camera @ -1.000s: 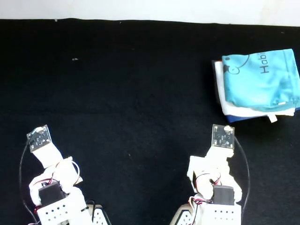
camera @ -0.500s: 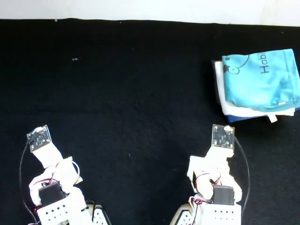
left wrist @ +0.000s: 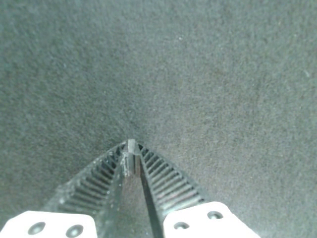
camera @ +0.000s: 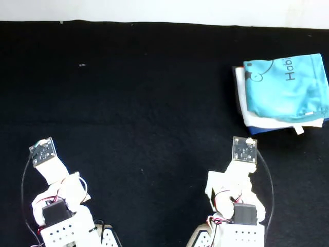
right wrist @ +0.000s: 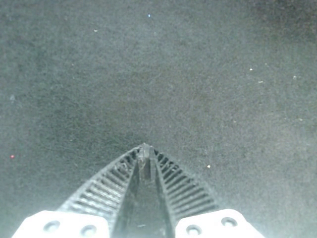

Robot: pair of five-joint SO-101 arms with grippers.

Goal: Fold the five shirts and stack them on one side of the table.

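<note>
The task is judged to be at or very near its end. The shirts that can be seen are gathered into one stack of folded shirts [camera: 281, 98], which lies on the black-covered bench [camera: 128, 92] at its right side, toward the far edge and well apart from the left arm.

The stack is topped by a turquoise shirt [camera: 285, 85] with dark printed lines and lettering. It is folded to a rough rectangle, with soft creases at its right end. Beneath it a white shirt [camera: 255, 121] juts out along the left and near edges, and under that a dark blue layer [camera: 267, 131] is glimpsed. A small white tag [camera: 299, 129] sticks out at the near edge. How many shirts the stack holds cannot be told; at least three layers are made out. The edges are not quite squared, the top shirt being set slightly askew.

The left arm [camera: 56, 190] and right arm [camera: 234, 190] are drawn in at the near edge. The left claw [left wrist: 131, 152] is pressed together over bare cloth with nothing pinched, and so is the right claw [right wrist: 144, 153].

Should any step remain, the right claw would have to be spread and carried out to the stack so that the top shirt is nudged square.
</note>
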